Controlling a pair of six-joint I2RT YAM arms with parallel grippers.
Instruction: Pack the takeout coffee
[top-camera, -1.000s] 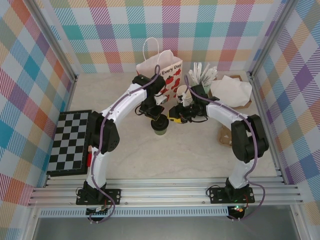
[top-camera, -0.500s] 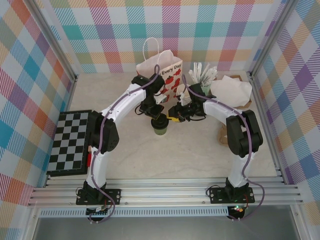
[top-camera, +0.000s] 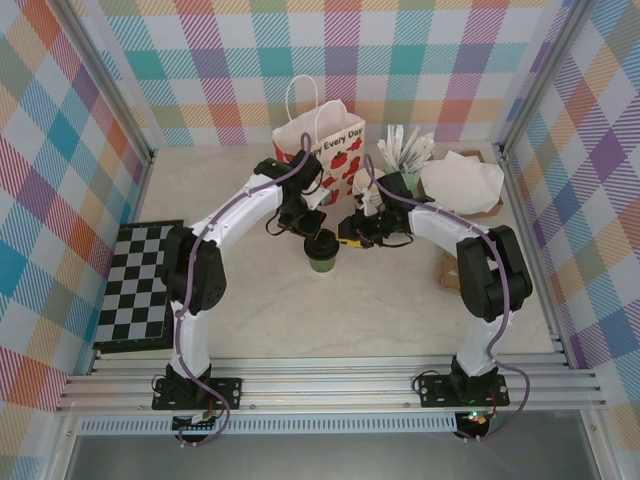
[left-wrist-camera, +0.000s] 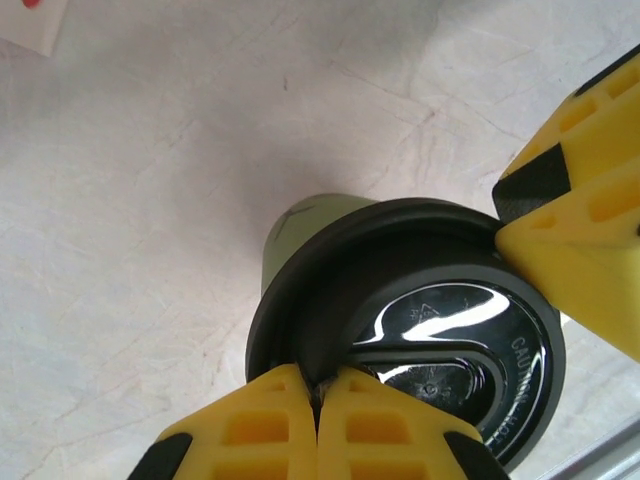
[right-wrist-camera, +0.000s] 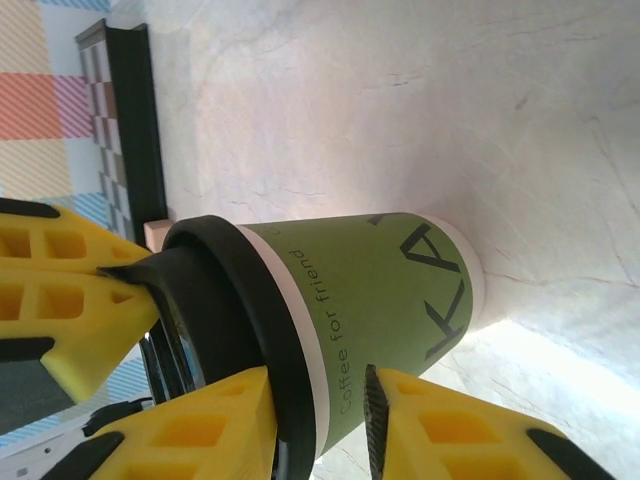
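Grasp stage. The left hand (left-wrist-camera: 316, 392) is clenched, both fingers pinched together on the rim of the black lid (left-wrist-camera: 440, 330). It's a top-down pinch, probably so the takeout coffee (right-wrist-camera: 370, 290) hangs upright for lowering into a bag. The cup is directly under that hand, upright, base at the desk (top-camera: 400, 310); can't tell if it's resting or just off. The right hand (right-wrist-camera: 318, 400) comes in from the side, fingers slightly apart, one at lid level and one on the green wall below the rim. Can't tell if it squeezes or only braces; looks like steadying. The paper bag (top-camera: 330, 140) stands just beyond both hands. Lift and drop-in not yet done. The rim pinch is thin, so the lid could pop off.
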